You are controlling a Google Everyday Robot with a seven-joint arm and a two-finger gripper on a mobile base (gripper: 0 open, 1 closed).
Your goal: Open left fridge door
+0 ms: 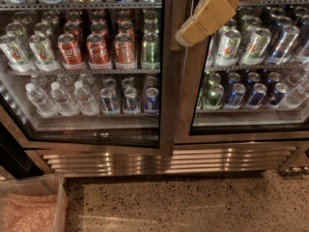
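- The left fridge door (167, 105) fills the left half of the fridge (164, 161). Its long axis stands upright and its glass faces us.
- Behind that glass we see red soda cans (99, 50) above water bottles (60, 98).
- The gripper (205, 18) hangs at the upper right, slanting down-left over the steel frame where the doors meet.
- We cannot tell whether the gripper is spread or pressed together.

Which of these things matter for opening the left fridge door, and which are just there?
For the job: left fridge door; fridge; tool, up top where the two doors meet.
Just there: right door; red soda cans; water bottles; plastic bin at lower left.
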